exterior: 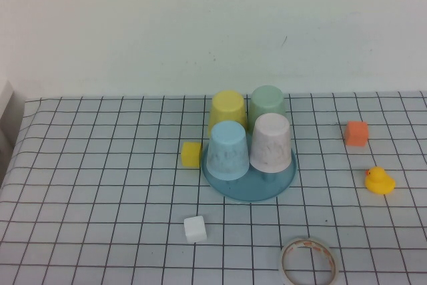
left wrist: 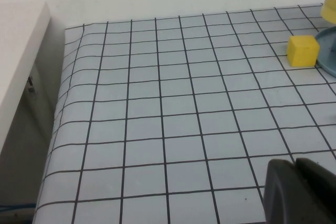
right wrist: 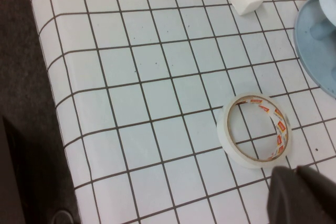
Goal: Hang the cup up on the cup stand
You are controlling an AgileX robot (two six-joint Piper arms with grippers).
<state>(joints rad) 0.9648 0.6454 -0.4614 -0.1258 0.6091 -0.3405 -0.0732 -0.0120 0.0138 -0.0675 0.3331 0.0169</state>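
The pale pink cup (exterior: 270, 142) stands upside down on the round teal-blue cup stand (exterior: 250, 188), at its front right. A light blue cup (exterior: 227, 149), a yellow cup (exterior: 227, 111) and a pale green cup (exterior: 267, 104) also sit upside down on it. The pegs are partly hidden under the cups. Neither arm shows in the high view. My left gripper (left wrist: 295, 163) is shut and empty over the table, left of the stand's rim (left wrist: 328, 56). My right gripper (right wrist: 295, 170) is shut and empty near the table's front edge. The stand's base also shows in the right wrist view (right wrist: 315, 40).
A yellow cube (exterior: 191, 153) lies left of the stand and a white cube (exterior: 195, 229) lies in front of it. A tape roll (exterior: 308, 263) lies at the front. An orange cube (exterior: 356, 133) and a yellow duck (exterior: 379, 181) are on the right.
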